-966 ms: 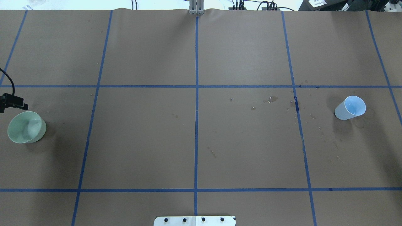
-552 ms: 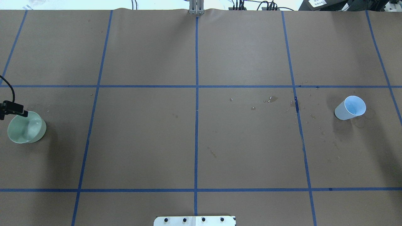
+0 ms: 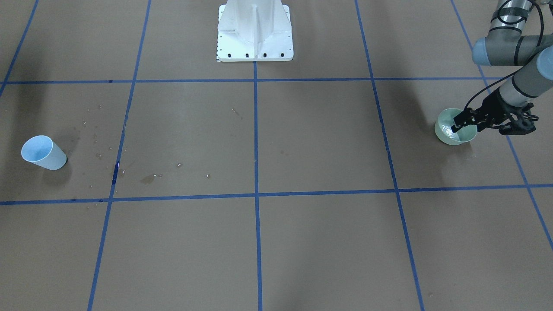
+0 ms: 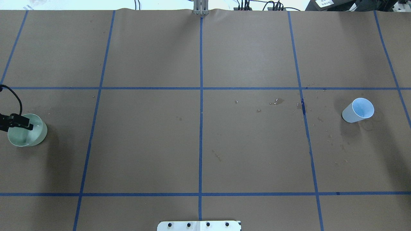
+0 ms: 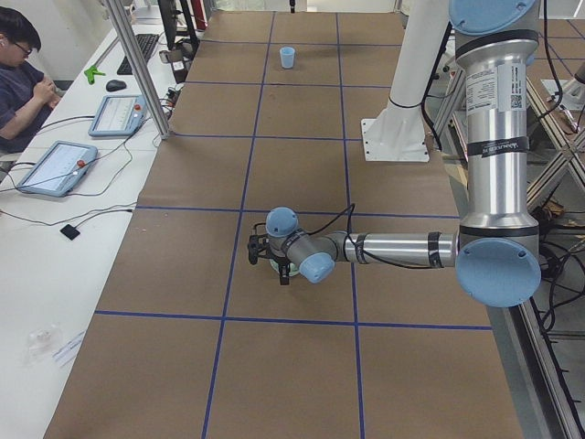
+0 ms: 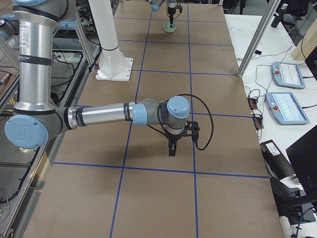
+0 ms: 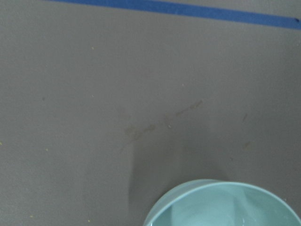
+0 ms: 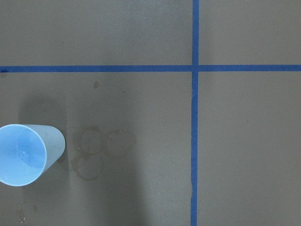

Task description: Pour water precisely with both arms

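A pale green bowl [image 4: 27, 136] stands at the table's far left, also in the front view [image 3: 449, 137] and at the lower edge of the left wrist view [image 7: 225, 207]. A faint glint of water [image 4: 38, 125] shows inside it. My left gripper [image 4: 27, 124] [image 3: 458, 125] points down over the bowl, looks open, one fingertip inside the rim. A light blue cup [image 4: 358, 110] [image 8: 26, 154] stands upright at the right. My right gripper [image 6: 171, 148] shows only in the exterior right view and at the top edge of the left view, hovering low over the table; I cannot tell its state.
Spilled droplets and damp stains [image 4: 276, 102] [image 3: 149, 178] lie on the brown paper between centre and cup. Ring stains [image 8: 96, 150] sit beside the cup. The white pedestal [image 3: 255, 32] stands at the robot's edge. An operator [image 5: 23, 82] sits at a side desk with tablets.
My left gripper has moved from just beyond the bowl's far rim toward the robot, and now hangs over the bowl's inside. The bowl and cup have not moved.
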